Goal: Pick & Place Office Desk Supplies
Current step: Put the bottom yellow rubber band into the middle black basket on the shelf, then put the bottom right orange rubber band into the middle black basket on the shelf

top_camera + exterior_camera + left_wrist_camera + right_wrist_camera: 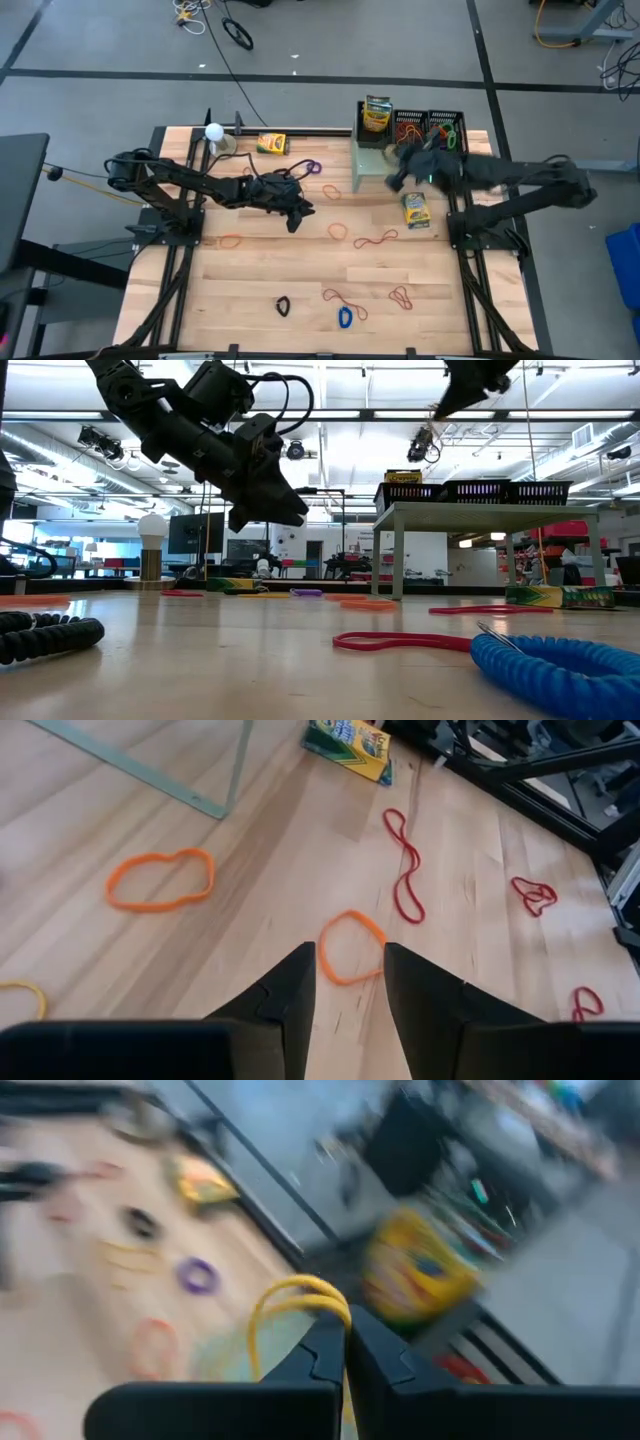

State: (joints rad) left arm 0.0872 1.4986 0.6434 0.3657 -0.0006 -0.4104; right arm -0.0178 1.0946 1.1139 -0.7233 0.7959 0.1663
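Fingers [330,1342] of right gripper [346,1335] pinch yellow rubber band [285,1305].

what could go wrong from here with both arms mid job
The right end effector grips a thin yellow rubber band only by one edge of its loop, near the mesh trays; it could slip free or snag on a tray rim.

The left end effector hangs open above an orange band lying flat on the table; closing there would just meet air rather than catch it.
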